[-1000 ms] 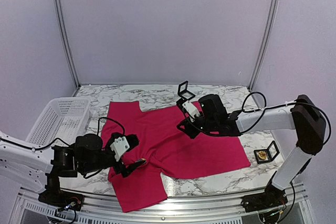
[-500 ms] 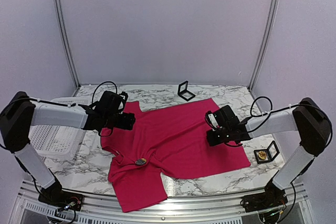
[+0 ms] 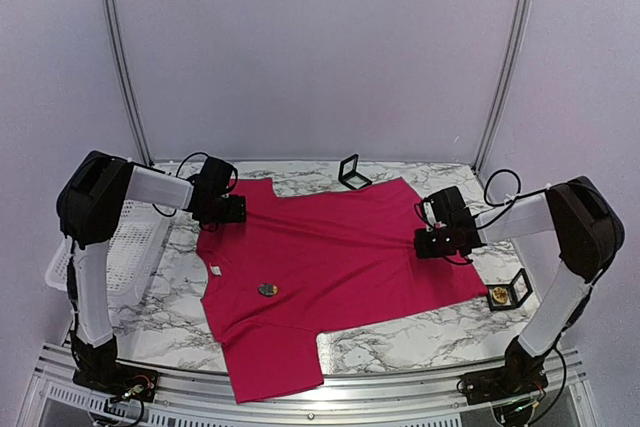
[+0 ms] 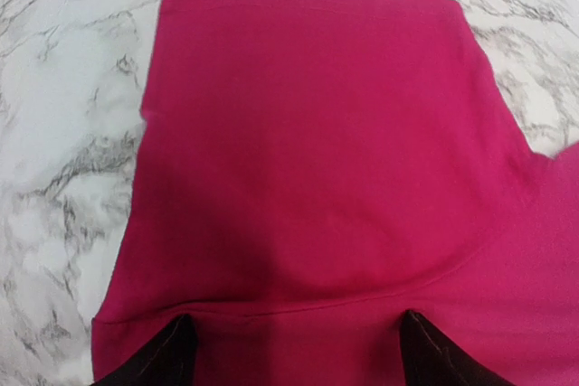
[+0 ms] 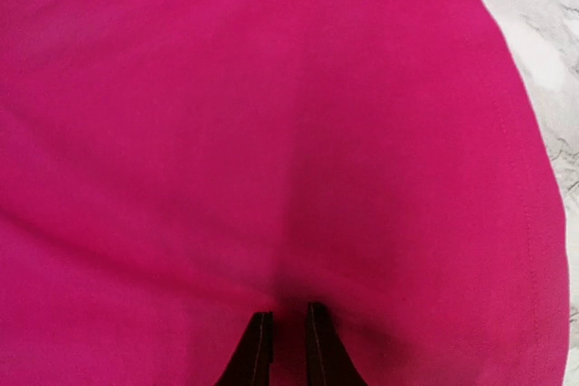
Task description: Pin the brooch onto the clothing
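Bearing clothing: marble tabletop (lilac walls)

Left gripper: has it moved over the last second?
Yes. The left gripper went away from the near edge, now level with the far end of the basket.

Magenta clothing on marble table

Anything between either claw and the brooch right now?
Nothing visible. The brooch lies in the open on the shirt. Only flat fabric lies between it and the left claw or the right claw.
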You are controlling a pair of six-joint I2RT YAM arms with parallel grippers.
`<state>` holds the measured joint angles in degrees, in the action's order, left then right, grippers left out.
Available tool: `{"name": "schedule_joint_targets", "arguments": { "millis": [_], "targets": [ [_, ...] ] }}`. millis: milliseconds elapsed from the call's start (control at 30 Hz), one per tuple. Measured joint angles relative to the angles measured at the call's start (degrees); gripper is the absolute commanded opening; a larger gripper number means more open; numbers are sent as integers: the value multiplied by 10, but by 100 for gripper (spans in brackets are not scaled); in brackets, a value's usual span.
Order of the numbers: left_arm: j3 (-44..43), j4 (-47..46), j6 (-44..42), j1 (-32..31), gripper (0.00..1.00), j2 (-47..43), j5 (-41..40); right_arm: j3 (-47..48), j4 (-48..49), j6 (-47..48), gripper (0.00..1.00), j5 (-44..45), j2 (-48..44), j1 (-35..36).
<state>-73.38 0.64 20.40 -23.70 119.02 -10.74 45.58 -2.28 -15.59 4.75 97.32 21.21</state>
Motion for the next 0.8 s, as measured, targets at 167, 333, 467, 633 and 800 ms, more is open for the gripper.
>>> {"name": "schedule_joint_targets", "arguments": {
  "millis": [167,333,467,633,800],
  "targets": [
    [-94,5,-17,14,80,65,2,27,-4,25,14,-9,22,-21],
    [-124,14,-45,15,81,83,2,45,-31,51,15,-16,24,-22],
    [-92,2,-66,15,83,63,2,50,-61,63,16,-20,5,-23],
    [6,-21,-95,7,84,-31,-12,66,-97,66,16,-14,-49,-23],
    [72,-54,-104,-26,83,-136,-38,90,-121,64,17,6,-70,-23]
  ]
}}
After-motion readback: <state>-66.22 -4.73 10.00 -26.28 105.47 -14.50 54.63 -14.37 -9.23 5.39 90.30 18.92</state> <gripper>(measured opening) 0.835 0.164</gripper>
